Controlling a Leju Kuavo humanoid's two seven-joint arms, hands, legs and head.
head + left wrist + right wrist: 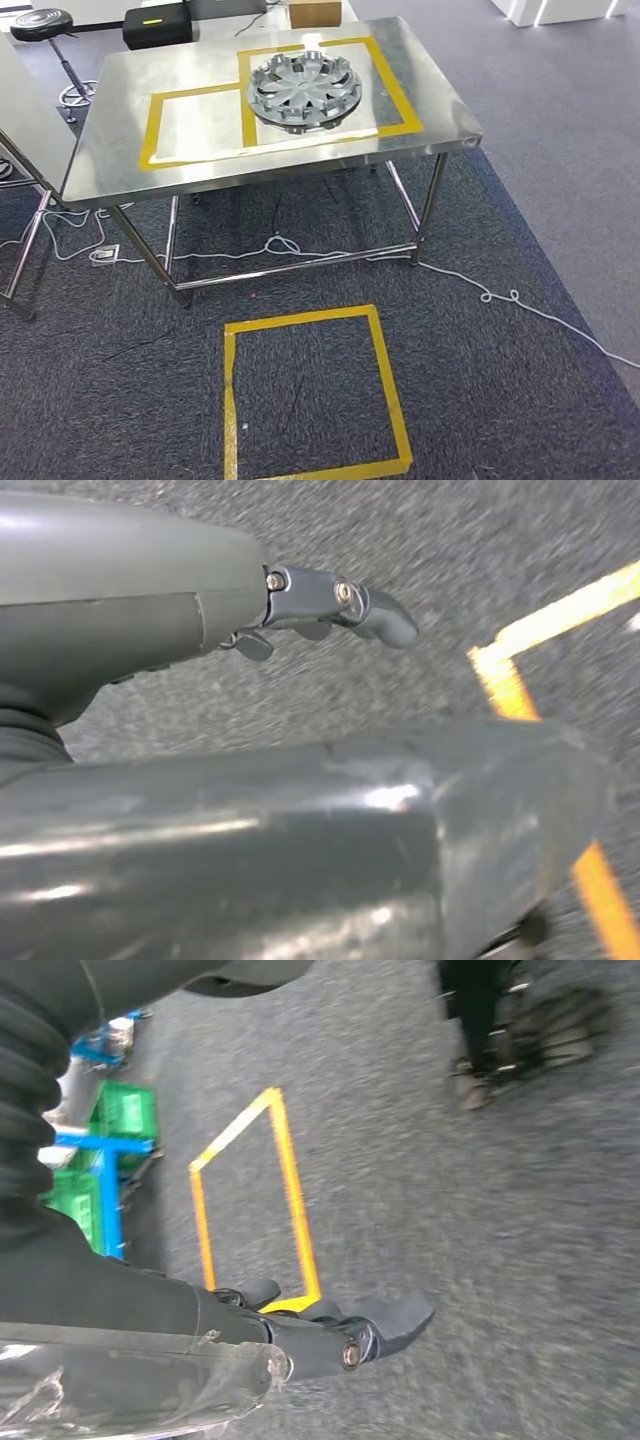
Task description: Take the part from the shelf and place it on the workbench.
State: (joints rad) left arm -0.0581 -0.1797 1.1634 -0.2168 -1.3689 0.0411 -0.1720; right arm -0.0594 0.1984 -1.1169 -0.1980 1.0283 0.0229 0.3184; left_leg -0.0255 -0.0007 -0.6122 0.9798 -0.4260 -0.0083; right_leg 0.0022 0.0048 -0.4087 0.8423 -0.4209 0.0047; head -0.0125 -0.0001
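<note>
1. One part, a silver spoked wheel cover, lies flat on the steel workbench, inside the right-hand one of two yellow tape frames on its top, toward the far side.
2. Judging by its look, the wheel cover is light moulded plastic: stiff at the rim, thinner and more breakable at the spokes, and smooth enough to slip. Opposite points of the outer rim look like the safest hold.
3. Both arms hang low over the grey carpet. The left hand holds nothing, its fingers extended and apart.
4. The right hand is likewise empty, fingers stretched out and not curled.
5. By this layout, the part already sits on the workbench, so the placing seems done.
6. Edges to mind: the workbench's near edge and rounded right corner, and a second steel table touching or just beside it at the left.
7. A white cable trails across the floor under and to the right of the workbench, a likely snag for feet.
8. Open carpet lies near the robot, marked by a yellow tape square. A dark mechanical base stands on the carpet in the right wrist view.
</note>
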